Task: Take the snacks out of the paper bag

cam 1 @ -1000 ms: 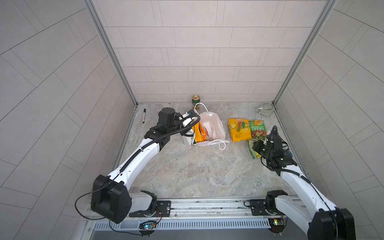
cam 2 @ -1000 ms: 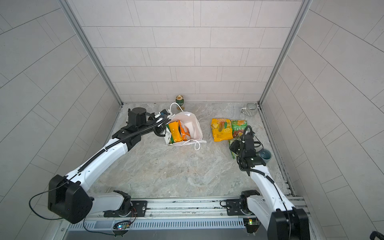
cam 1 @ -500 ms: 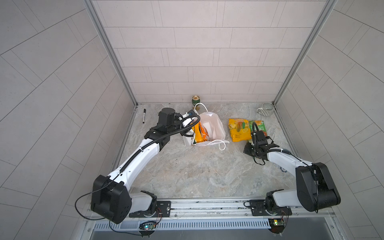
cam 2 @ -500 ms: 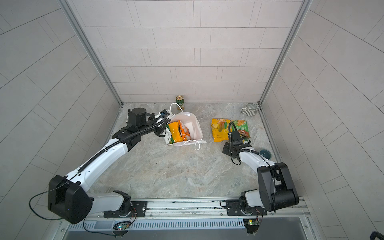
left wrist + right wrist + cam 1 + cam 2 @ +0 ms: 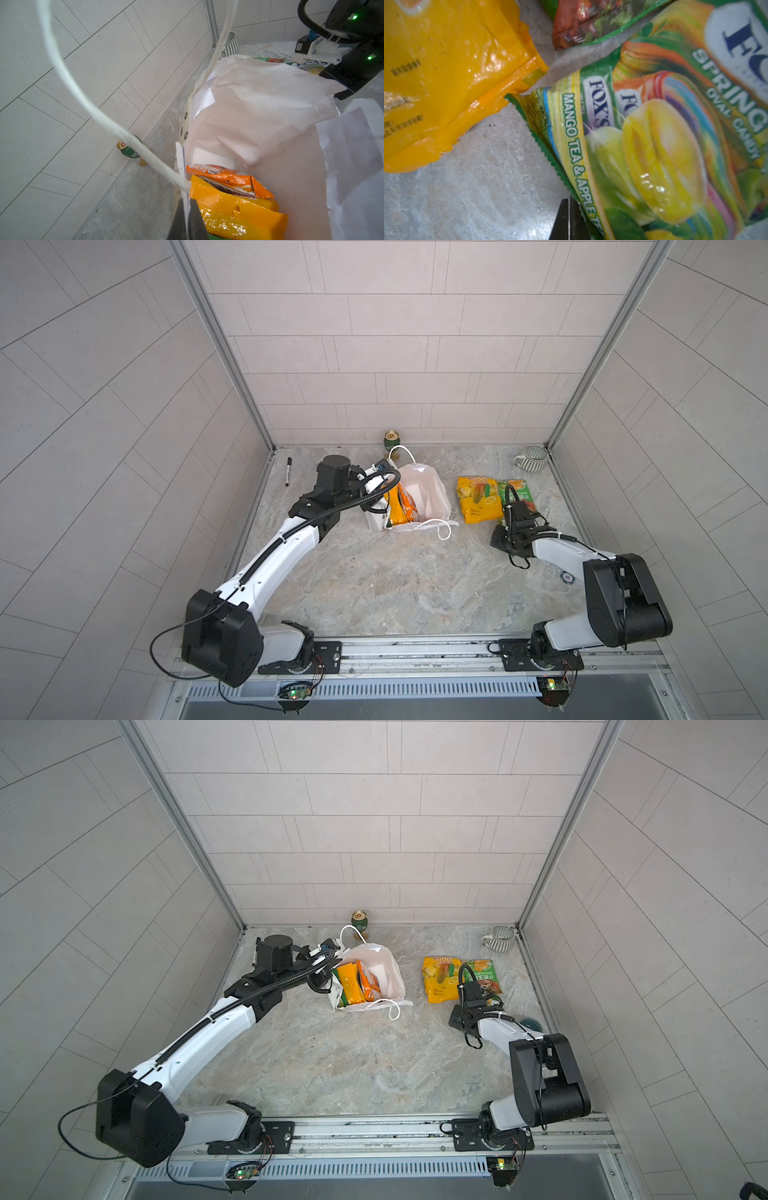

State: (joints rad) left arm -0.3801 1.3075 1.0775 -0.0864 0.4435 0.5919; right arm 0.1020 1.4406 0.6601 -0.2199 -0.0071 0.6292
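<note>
Top view of a marbled tabletop (image 5: 395,572) in a tiled booth. Just left of centre stood a white paper bag (image 5: 430,493), its mouth open upward. The left jaws were clamped on the bag's rim at its left edge.

At least two snacks sat inside, a yellow-orange packet (image 5: 234,212) and an orange packet (image 5: 228,180). Both stood on end against that left wall, with their long edges running from upper to lower frame.

Right of the bag, a yellow packet (image 5: 478,499), a green packet (image 5: 517,489) and a FOX'S packet (image 5: 654,145) lay flat. The right jaws were together and empty, just beside the FOX'S packet's edge. The bagged snacks lay left of them, past the yellow packet. The left arm was nearer but occupied, so the free right arm seemed likelier to reach across.
</note>
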